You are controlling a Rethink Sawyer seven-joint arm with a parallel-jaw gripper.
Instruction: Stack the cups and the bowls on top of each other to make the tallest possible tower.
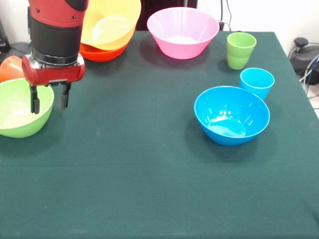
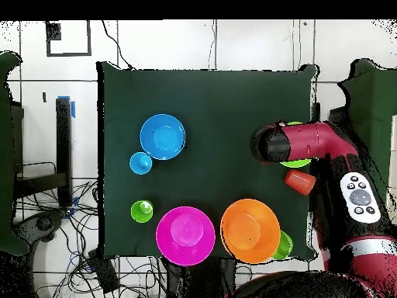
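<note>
Two jaws hang apart, empty, over the lime green bowl (image 1: 20,107).

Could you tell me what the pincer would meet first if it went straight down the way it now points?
Probably the lime green bowl: the open pincer points down over its rim, though depth is unclear.
</note>
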